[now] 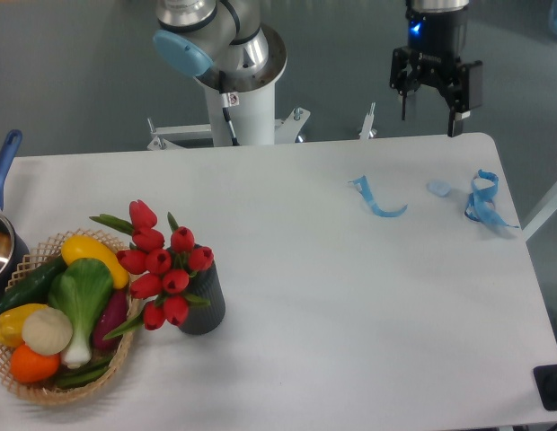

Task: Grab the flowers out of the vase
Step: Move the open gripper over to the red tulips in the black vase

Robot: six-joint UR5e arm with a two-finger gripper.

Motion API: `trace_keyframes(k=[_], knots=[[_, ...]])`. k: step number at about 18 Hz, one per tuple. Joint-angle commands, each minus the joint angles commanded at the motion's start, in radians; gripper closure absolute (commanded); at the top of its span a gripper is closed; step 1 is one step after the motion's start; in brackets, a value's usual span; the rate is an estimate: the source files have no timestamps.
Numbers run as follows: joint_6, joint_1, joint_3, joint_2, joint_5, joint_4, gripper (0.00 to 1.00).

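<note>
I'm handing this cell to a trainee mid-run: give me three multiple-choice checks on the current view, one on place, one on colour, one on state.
1. Where does the vase stand?
A. beside the wicker basket
B. at the far right edge
C. in the pan

2. What colour are the flowers?
A. yellow
B. red
C. white

3. What is the gripper doing?
A. clamping the stems
B. resting on the table
C. raised at the far edge, open and empty

Answers: 1 A, the vase sits right next to the basket at the left front. 2 B, the tulip buds are red. 3 C, its fingers stand apart, far from the flowers in the vase.
</note>
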State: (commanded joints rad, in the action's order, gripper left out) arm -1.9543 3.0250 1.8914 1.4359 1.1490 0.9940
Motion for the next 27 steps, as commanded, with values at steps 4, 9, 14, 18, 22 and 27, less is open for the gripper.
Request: trace_keyframes(k=[4, 9, 14, 18, 22, 27], knots=[[0.005, -0.003, 0.017, -0.012, -0.002, -0.002, 0.0], [0.003, -0.002, 0.071, -0.018, -0.003, -0.018, 0.0], [0.084, -0.017, 0.141, -0.038, -0.008, -0.031, 0.0], [0.225, -0.096, 0.144, 0.006, -0.008, -0.031, 0.0], [0.403, -0.202, 0.138, 0.052, -0.029, -0.037, 0.0], [0.54, -0.248, 0.144, 0.093, -0.236, -0.064, 0.0]])
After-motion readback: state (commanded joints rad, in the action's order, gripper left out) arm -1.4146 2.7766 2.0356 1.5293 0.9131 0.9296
